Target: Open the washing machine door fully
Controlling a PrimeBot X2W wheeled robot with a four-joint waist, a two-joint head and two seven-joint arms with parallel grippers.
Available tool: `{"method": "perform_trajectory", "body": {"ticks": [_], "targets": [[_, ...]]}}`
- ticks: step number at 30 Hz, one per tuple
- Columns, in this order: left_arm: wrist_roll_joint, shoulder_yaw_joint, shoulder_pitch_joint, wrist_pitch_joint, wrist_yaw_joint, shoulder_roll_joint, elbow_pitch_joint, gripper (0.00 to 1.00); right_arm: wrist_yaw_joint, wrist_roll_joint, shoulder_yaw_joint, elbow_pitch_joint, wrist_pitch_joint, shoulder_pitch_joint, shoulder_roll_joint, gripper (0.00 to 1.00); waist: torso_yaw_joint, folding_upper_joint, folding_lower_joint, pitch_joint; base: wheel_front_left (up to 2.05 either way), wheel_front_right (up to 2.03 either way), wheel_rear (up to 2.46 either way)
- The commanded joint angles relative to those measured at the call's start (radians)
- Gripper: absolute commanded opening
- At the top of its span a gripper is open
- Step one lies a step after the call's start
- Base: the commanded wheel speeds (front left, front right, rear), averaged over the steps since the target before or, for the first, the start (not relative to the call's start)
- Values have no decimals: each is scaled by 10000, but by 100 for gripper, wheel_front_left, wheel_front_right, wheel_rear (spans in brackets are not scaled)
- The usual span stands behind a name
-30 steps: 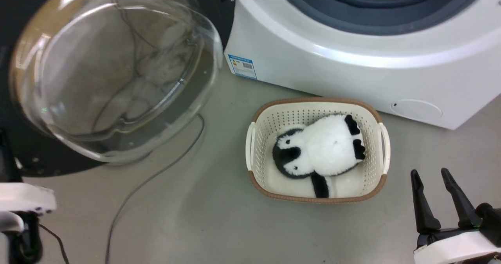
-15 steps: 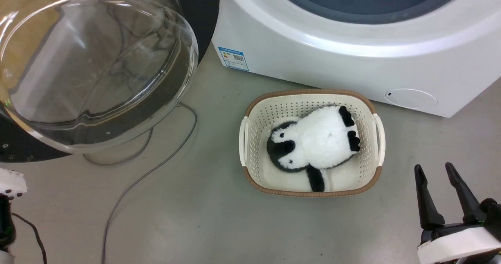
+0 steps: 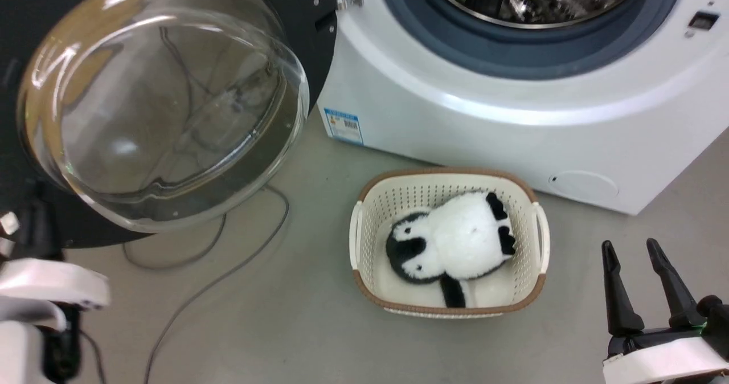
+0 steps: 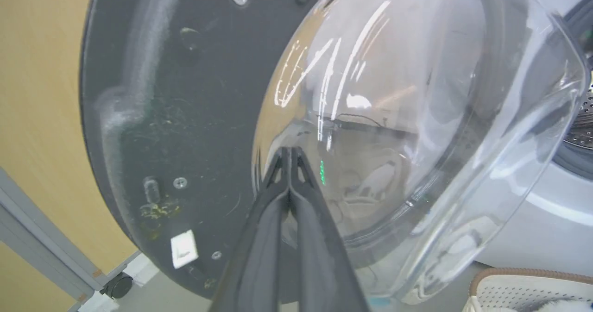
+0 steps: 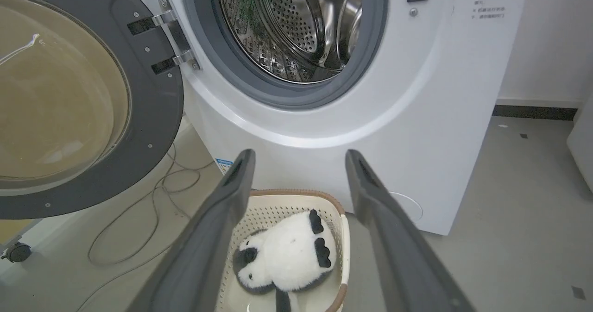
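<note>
The left gripper (image 4: 289,151) is seen with fingers pressed together, empty, before the glass bowl of the door (image 4: 185,117); contact cannot be told. The right gripper (image 3: 629,244) is held spread, low right. The washer (image 3: 512,116) is flanked on its left by the wide-open door. A basket (image 3: 535,241) is set before it, with a plush toy (image 3: 455,241) laid inside.

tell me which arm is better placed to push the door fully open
Left, probably. The left end effector, fingers shut together, points at the glass bowl of the washing machine door from close by. The right end effector sits open beside the basket, away from the door.
</note>
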Motion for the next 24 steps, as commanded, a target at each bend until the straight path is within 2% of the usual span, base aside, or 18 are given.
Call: {"method": "perform_trajectory", "body": {"ticks": [1, 8, 13, 24], "targets": [[140, -235, 370, -64, 24, -277, -447, 0, 6, -40, -22, 4, -167, 59, 70, 100, -82, 0, 0, -398, 0, 0, 0], [222, -796, 1284, 62, 140, -872, -2119, 0, 6, -183, 180, -258, -424, 201, 147, 100, -479, 0, 0, -1085, 0, 0, 0], [682, -1678, 1993, 412, 103, -1100, -2985, 0, 6, -328, 287, -424, -491, 413, 278, 100, -874, 0, 0, -1561, 0, 0, 0], [962, -2740, 3189, 437, 344, -1887, -3528, 0, 6, -493, 368, -812, -505, 849, 525, 100, -1784, 0, 0, -2184, 0, 0, 0]]}}
